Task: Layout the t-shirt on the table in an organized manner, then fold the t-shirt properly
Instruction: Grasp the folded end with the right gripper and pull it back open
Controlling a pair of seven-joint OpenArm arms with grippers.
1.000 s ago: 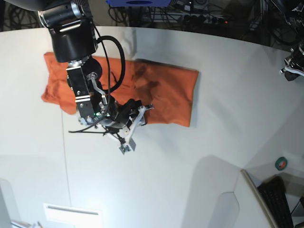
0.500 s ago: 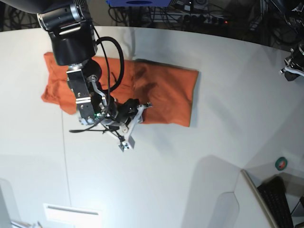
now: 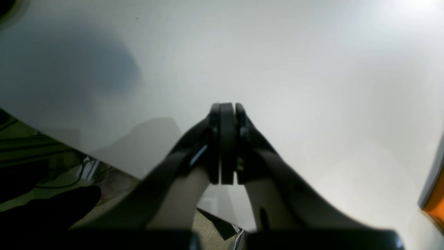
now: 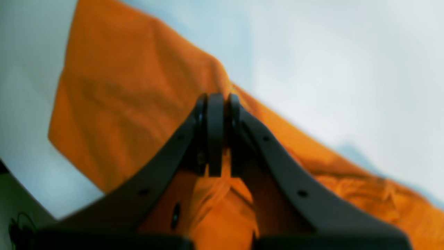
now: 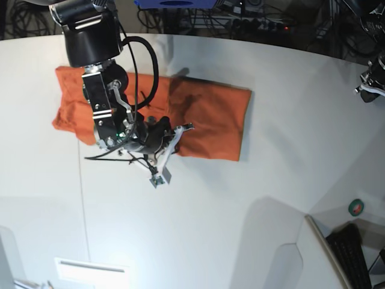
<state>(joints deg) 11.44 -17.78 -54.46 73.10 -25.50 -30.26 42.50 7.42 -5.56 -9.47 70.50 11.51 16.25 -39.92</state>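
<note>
Right gripper (image 4: 218, 139) pinched on shirt's (image 5: 207, 120) near edge; next I let it go.

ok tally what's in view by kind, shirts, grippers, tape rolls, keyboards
t-shirt: 1, orange, lying on the white table
grippers: 2, the right gripper shut on the t-shirt's edge, the left gripper shut over bare table
tape roll: 1, green, near the table's edge
keyboard: 1, black, beside the table
total: 5
</note>
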